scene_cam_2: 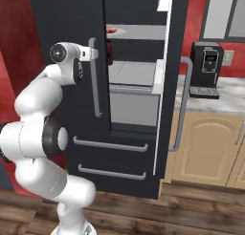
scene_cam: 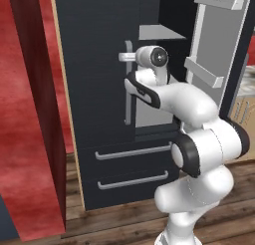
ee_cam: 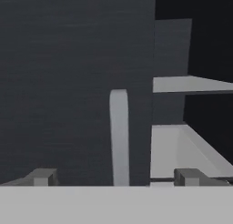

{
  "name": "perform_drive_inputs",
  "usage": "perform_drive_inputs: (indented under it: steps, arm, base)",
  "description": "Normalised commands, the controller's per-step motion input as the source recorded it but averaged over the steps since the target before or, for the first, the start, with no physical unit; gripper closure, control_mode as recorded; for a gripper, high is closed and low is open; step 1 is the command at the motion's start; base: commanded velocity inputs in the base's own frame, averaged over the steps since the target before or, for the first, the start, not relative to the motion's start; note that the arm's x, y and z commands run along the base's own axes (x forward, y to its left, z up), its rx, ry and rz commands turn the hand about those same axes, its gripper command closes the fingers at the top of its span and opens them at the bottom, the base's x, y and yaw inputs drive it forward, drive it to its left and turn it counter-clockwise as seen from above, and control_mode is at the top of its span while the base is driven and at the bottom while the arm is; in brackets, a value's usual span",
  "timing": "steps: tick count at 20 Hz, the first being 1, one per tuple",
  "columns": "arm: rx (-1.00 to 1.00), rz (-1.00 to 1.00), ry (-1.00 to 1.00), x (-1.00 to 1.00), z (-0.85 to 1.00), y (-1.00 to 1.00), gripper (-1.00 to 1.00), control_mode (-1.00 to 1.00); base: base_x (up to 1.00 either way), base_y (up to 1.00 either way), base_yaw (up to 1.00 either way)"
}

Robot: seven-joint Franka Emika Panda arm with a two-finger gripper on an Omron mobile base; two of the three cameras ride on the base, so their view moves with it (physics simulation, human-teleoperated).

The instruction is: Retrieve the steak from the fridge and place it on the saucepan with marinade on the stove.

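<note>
Hand (ee_cam: 116,176) spread fully, empty, fingertips (ee_cam: 43,176) straddling the grey bar handle (ee_cam: 119,136) of the fridge's (scene_cam: 94,64) closed left door, not yet touching it. Right door (scene_cam_2: 172,81) swung wide, leaving open room into the light grey shelves (scene_cam_2: 136,72) and the bin (ee_cam: 182,148) below. Steak (scene_cam_2: 111,30) lying on the upper shelf, pale red, close to the closed door's edge. Tall dark red bottle (scene_cam_2: 110,52) upright just under it. Closed door edge standing between hand and shelves. Coffee machine (scene_cam_2: 206,69) on the bench (scene_cam_2: 225,93) off right, well apart. Two lower drawers (scene_cam: 132,164) shut.
</note>
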Motion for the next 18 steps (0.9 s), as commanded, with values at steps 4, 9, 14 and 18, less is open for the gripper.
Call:
perform_drive_inputs:
  steps: [4,9,14,18]
  arm:
    - [-0.01,0.00,0.00,0.36,-0.06,0.00,-1.00,-1.00]
    - [-0.01,0.00,0.00,0.36,-0.02,0.00,-1.00,-1.00]
    - [0.00,0.00,0.00,0.32,0.00,0.00,-1.00,-1.00]
    - [0.00,0.00,0.00,0.31,0.00,0.00,-1.00,-1.00]
  base:
    - [0.00,0.00,0.00]
    - [0.00,0.00,0.00]
    - [0.00,0.00,0.00]
    - [0.00,0.00,0.00]
